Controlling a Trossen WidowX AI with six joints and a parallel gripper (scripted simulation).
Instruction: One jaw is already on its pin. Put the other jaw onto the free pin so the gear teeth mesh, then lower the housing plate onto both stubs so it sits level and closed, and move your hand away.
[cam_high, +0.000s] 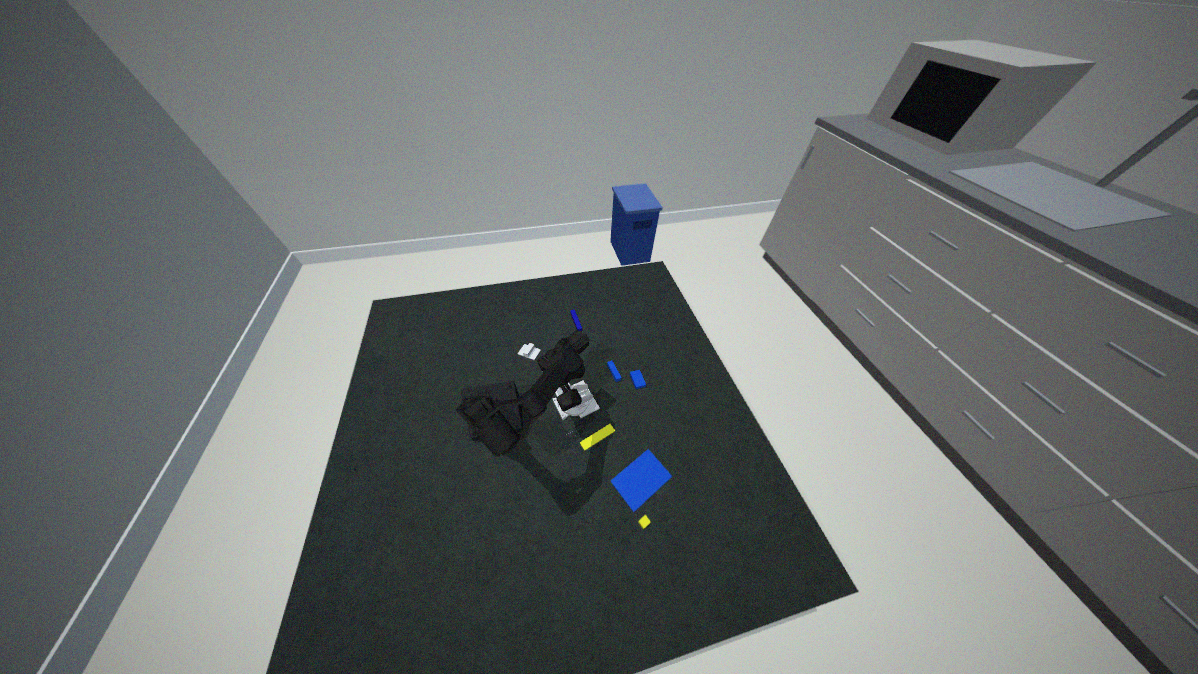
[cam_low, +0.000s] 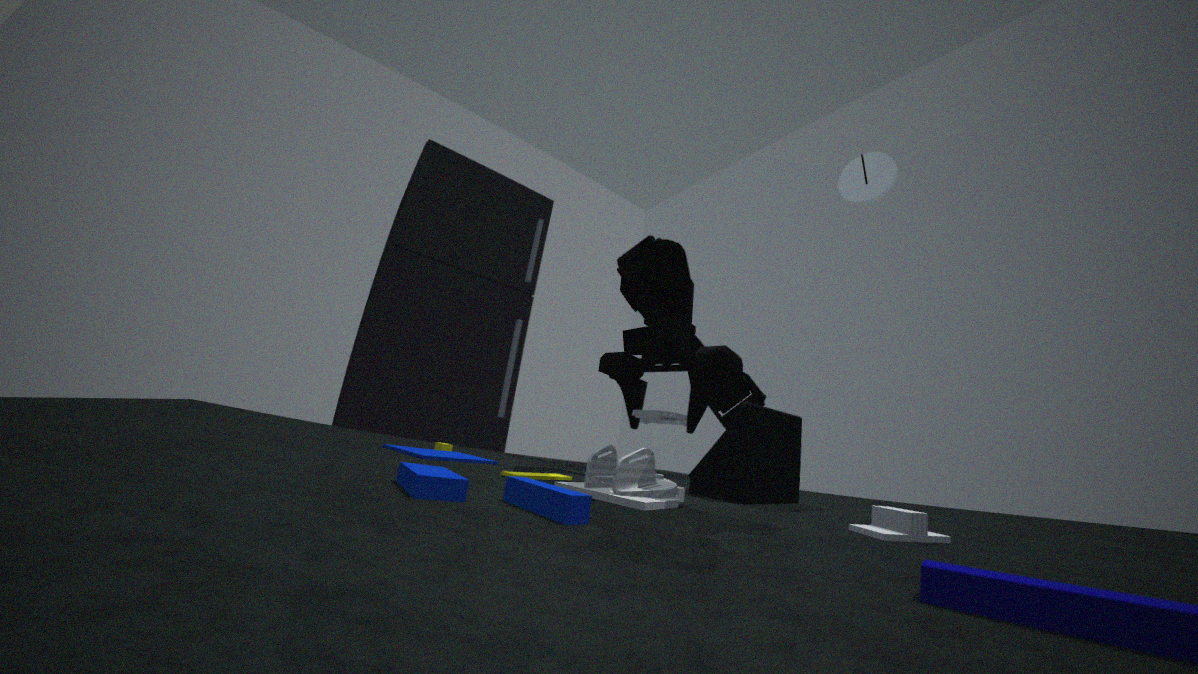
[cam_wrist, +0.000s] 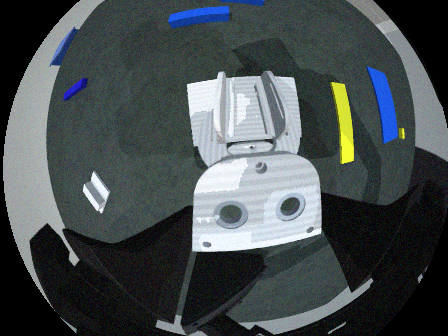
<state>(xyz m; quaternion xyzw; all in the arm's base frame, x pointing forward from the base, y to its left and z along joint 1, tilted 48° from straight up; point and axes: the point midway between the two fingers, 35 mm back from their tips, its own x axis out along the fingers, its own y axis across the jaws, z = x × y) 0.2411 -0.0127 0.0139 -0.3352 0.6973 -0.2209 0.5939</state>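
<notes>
My gripper is shut on the white housing plate, gripping its two side edges. The plate hangs roughly level above the white base, with a gap below it. In the wrist view its two large holes show dark mat. The left jaw and right jaw both stand on the base, side by side and apart. The plate hides their rear part in the wrist view, so pins, stubs and tooth mesh cannot be told.
A white ribbed piece lies apart. A yellow strip, blue bar, blue block, blue sheet and dark blue bar lie around the base.
</notes>
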